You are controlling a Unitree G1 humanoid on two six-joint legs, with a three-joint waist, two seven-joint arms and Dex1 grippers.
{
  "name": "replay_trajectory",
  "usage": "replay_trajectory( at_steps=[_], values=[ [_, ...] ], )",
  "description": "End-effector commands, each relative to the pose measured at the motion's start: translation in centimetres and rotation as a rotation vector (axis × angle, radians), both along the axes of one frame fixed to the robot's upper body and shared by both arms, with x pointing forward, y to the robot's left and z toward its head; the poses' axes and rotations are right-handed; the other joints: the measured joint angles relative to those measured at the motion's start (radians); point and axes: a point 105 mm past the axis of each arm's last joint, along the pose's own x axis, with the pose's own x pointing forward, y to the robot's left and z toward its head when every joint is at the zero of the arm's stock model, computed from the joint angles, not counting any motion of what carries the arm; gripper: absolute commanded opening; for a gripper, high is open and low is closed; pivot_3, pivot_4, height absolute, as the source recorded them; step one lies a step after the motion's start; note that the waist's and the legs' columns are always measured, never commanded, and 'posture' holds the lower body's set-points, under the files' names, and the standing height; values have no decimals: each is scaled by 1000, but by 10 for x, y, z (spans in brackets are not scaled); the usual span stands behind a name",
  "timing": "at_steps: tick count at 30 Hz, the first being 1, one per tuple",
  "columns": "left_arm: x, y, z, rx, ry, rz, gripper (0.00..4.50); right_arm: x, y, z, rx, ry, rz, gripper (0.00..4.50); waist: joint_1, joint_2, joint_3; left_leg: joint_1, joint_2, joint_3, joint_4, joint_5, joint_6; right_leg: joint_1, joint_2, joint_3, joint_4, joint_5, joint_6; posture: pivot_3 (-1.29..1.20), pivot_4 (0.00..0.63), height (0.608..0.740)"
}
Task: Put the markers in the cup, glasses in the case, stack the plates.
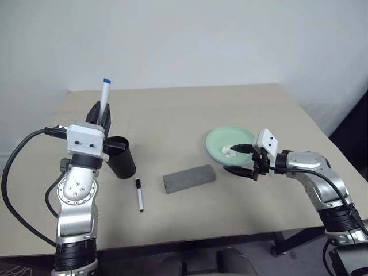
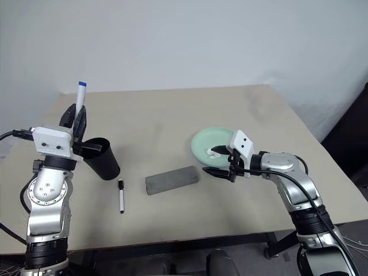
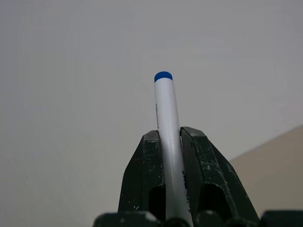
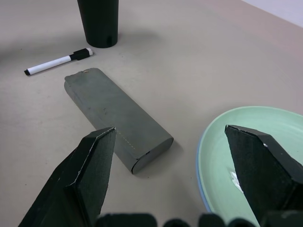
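Left gripper (image 1: 101,119), at the left of the frame, is clamped on the slim white blue-capped marker (image 1: 105,99), upright above the black plastic cup (image 1: 121,157). Right gripper (image 1: 240,158) has its fingers apart over the mint green plate (image 1: 221,140). Black-capped marker (image 1: 139,194) and closed grey case (image 1: 189,178) lie at the centre of the frame.

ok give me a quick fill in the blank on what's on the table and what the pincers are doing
1. The left pincer is shut on the marker with the ____ cap.
2. The black-capped marker lies on the table between the grey case and the ____.
3. The right pincer hangs open at the edge of the ____ plate.
4. The case's lid is ____.

Missing words: blue; cup; green; closed
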Motion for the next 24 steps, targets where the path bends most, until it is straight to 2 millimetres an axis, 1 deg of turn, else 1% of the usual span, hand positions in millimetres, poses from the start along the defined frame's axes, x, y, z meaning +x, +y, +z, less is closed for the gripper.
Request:
replay_trajectory(
  at_steps=[1, 7, 16, 21, 23, 24],
  values=[
    [2, 5, 7, 50, -53, 28, 163, 2, 3, 13, 7, -50, 14, 3996, 0, 0, 0, 0, 0, 0, 0, 0, 0, 0, 0, 0, 0, 0, 0, 0, 0, 740],
    [13, 11, -5, 84, -57, 40, 163, 2, 4, 13, 9, -51, 16, 3996, 2, 0, 0, 0, 0, 0, 0, 0, 0, 0, 0, 0, 0, 1, -1, 0, 0, 740],
    [31, 3, -12, 92, -54, -11, 163, 1, 4, 13, 11, -48, 13, 3996, 1, 0, 0, 0, 0, 0, 0, 0, 0, 0, 0, 0, 0, 1, -1, 0, 0, 740],
    [36, 2, -14, 89, -55, -20, 163, 0, 4, 13, 13, -48, 10, 3996, 0, 0, 0, 0, 0, 0, 0, 0, 0, 0, 0, 0, 0, 2, -1, 0, 0, 740],
    [37, 3, -14, 86, -57, -20, 898, 1, 4, 13, 13, -48, 8, 3996, 0, -1, 0, 0, 0, 0, 0, 0, 0, 0, 0, 0, 0, 2, -1, 0, 0, 740],
    [37, 3, -15, 83, -57, -18, 1152, 0, 4, 13, 13, -48, 8, 3996, 0, -1, 0, 0, 0, 0, 0, 0, 0, 0, 0, 0, 0, 2, -1, 0, 0, 740]
  ],
)
